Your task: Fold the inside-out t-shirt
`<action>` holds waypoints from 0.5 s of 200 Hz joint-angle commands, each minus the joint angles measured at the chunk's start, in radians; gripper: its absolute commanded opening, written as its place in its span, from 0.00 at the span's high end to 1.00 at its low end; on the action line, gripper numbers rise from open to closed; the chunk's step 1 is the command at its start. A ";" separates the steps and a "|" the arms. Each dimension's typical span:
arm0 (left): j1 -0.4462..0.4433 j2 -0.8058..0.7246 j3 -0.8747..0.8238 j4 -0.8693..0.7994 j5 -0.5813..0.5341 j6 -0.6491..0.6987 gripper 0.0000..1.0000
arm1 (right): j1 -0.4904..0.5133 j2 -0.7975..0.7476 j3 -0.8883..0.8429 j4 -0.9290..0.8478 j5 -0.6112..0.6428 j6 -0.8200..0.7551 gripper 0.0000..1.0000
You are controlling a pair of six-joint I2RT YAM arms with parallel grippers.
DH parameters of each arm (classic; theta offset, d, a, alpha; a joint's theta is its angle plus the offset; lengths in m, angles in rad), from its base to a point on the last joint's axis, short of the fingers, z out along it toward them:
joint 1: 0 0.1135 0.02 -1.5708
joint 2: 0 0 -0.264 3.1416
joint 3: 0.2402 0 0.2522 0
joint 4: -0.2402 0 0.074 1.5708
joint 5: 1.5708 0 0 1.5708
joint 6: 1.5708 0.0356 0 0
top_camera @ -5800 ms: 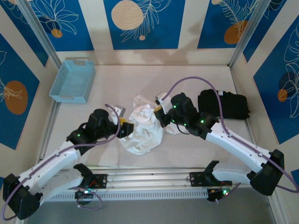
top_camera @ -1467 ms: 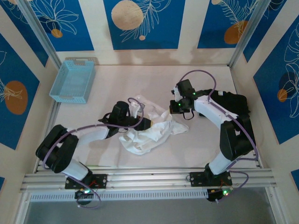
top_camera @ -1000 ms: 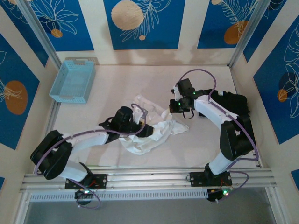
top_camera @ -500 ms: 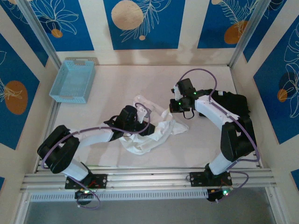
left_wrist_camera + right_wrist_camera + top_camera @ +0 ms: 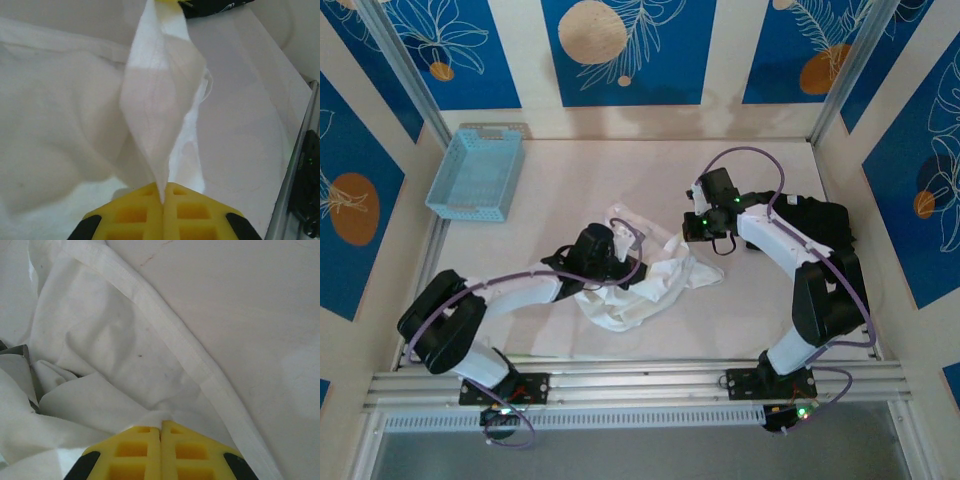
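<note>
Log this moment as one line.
left gripper: shut on crumpled white cotton t-shirt | right gripper: shut on same shirt | fold: not done

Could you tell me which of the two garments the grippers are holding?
The white t-shirt, crumpled mid-table, pinched by the left gripper and right gripper; the black garment lies folded far right.

so the crumpled white cotton t-shirt (image 5: 640,290) sits mid tabletop (image 5: 580,180), light blue plastic basket (image 5: 477,172) back left (well apart), black folded garment (image 5: 820,225) off right
</note>
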 commanded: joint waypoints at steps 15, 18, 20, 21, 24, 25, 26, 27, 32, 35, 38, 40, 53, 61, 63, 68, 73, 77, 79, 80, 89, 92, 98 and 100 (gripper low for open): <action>0.052 -0.274 0.003 -0.161 -0.146 0.070 1.00 | 0.052 -0.172 -0.034 0.031 -0.187 0.017 0.97; 0.060 -0.301 0.003 -0.184 -0.165 0.075 1.00 | 0.061 -0.182 -0.044 0.047 -0.227 0.018 0.95; 0.065 -0.317 0.003 -0.199 -0.181 0.078 1.00 | 0.065 -0.189 -0.050 0.058 -0.261 0.019 0.94; 0.068 -0.325 0.004 -0.205 -0.187 0.079 1.00 | 0.067 -0.192 -0.052 0.064 -0.276 0.020 0.93; 0.076 -0.349 0.007 -0.231 -0.211 0.083 1.00 | 0.074 -0.204 -0.063 0.080 -0.322 0.024 0.90; 0.080 -0.356 0.008 -0.238 -0.220 0.084 1.00 | 0.076 -0.205 -0.066 0.085 -0.336 0.025 0.90; 0.083 -0.362 0.010 -0.249 -0.227 0.087 1.00 | 0.078 -0.210 -0.070 0.090 -0.347 0.026 0.89; 0.086 -0.369 0.010 -0.257 -0.235 0.088 1.00 | 0.080 -0.213 -0.073 0.095 -0.364 0.028 0.88; 0.101 -0.405 0.016 -0.297 -0.274 0.094 1.00 | 0.089 -0.230 -0.088 0.117 -0.425 0.033 0.83; 0.111 -0.423 0.021 -0.320 -0.298 0.096 1.00 | 0.092 -0.240 -0.096 0.128 -0.453 0.036 0.80; 0.122 -0.443 0.025 -0.342 -0.316 0.100 1.00 | 0.094 -0.252 -0.105 0.136 -0.474 0.039 0.77; 0.128 -0.453 0.027 -0.354 -0.329 0.100 1.00 | 0.096 -0.259 -0.111 0.142 -0.486 0.039 0.76; 0.178 -0.519 0.043 -0.431 -0.396 0.104 1.00 | 0.085 -0.314 -0.144 0.150 -0.492 0.044 0.66; 0.209 -0.546 0.051 -0.466 -0.426 0.106 1.00 | 0.066 -0.348 -0.165 0.147 -0.450 0.054 0.61; 0.216 -0.552 0.053 -0.474 -0.432 0.107 1.00 | 0.060 -0.356 -0.171 0.145 -0.435 0.057 0.61; 0.232 -0.566 0.058 -0.489 -0.448 0.111 1.00 | 0.046 -0.371 -0.180 0.134 -0.382 0.068 0.59; 0.244 -0.575 0.062 -0.502 -0.459 0.115 1.00 | 0.030 -0.378 -0.188 0.113 -0.305 0.083 0.57; 0.257 -0.582 0.066 -0.509 -0.465 0.120 1.00 | 0.019 -0.377 -0.188 0.094 -0.237 0.091 0.56; 0.260 -0.585 0.067 -0.512 -0.467 0.121 1.00 | 0.015 -0.375 -0.189 0.084 -0.205 0.095 0.56; 0.262 -0.585 0.068 -0.514 -0.468 0.121 1.00 | 0.013 -0.373 -0.190 0.078 -0.191 0.096 0.56; 0.276 -0.588 0.073 -0.520 -0.469 0.128 1.00 | 0.002 -0.351 -0.192 0.043 -0.060 0.099 0.54; 0.280 -0.589 0.075 -0.521 -0.468 0.128 1.00 | -0.001 -0.341 -0.191 0.034 -0.030 0.101 0.54; 0.287 -0.588 0.079 -0.524 -0.469 0.130 1.00 | -0.007 -0.316 -0.194 0.024 0.024 0.104 0.54; 0.287 -0.588 0.081 -0.525 -0.469 0.130 1.00 | -0.008 -0.306 -0.195 0.023 0.035 0.104 0.53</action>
